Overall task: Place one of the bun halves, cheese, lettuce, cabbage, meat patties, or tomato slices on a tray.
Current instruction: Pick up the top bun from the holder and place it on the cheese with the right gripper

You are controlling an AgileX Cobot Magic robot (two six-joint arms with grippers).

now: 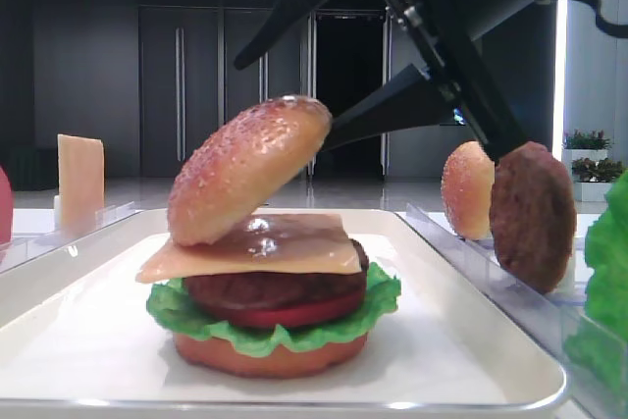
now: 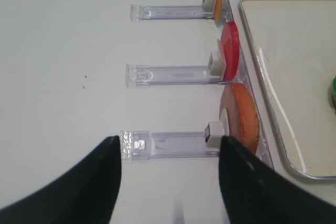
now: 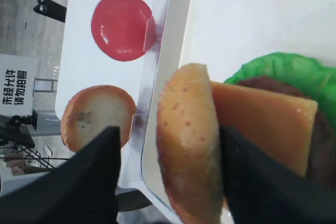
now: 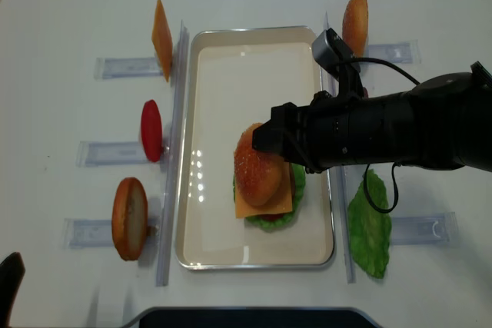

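Exterior high view, left to right: a thin square cheese slice (image 1: 79, 180) stands in a clear rack (image 1: 59, 233); on the white tray (image 1: 471, 360) the sesame bun top (image 1: 247, 168) leans tilted on the glossy cheese (image 1: 257, 247) of the stack, above grainy patty (image 1: 275, 288), red tomato (image 1: 294, 315) and frilly lettuce (image 1: 378, 296). The right gripper (image 3: 168, 145) straddles the bun, fingers (image 3: 262, 182) parted, one still touching its raised end. Placing looks nearly done; next, retreat without tipping it. The left gripper (image 2: 169, 153) hangs spread over the table (image 2: 63, 51).
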